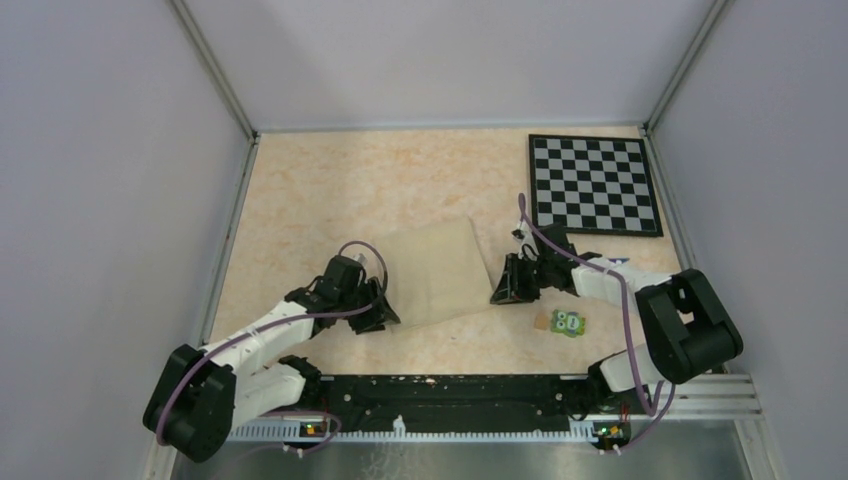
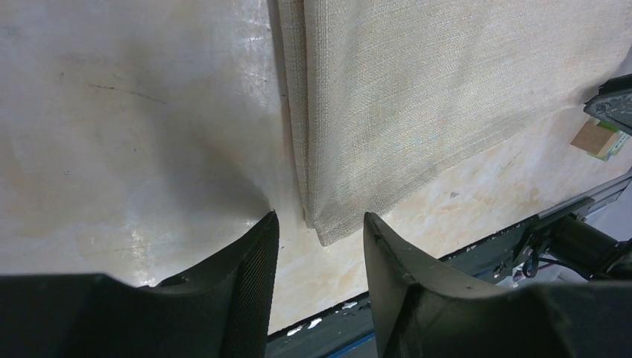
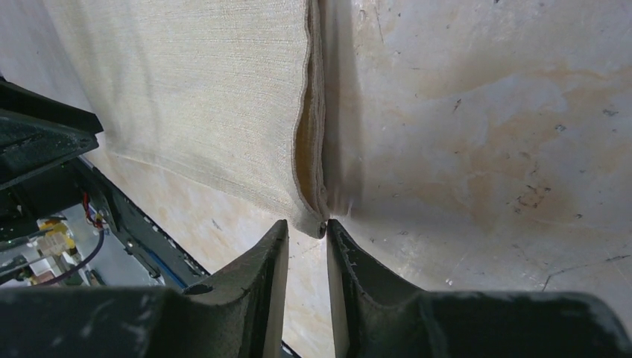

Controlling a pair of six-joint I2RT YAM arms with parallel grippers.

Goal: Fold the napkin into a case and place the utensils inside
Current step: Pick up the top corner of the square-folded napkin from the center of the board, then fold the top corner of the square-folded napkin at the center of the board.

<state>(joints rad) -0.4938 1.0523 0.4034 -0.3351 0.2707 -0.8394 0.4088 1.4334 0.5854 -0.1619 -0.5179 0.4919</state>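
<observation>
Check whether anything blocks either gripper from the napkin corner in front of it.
Nothing visible does. The left gripper is open, with a near corner of the napkin lying right at its fingertips on bare table. The right gripper, its gap narrower, has the other near corner at its tips.

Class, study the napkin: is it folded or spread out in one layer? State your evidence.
Folded. The napkin shows stacked cloth layers along its edge in both wrist views; in the right wrist view they gape slightly apart.

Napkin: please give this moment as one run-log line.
beige cloth napkin: folded, flat | left end effector: open, at corner | right end effector: narrowly open, at corner
</observation>
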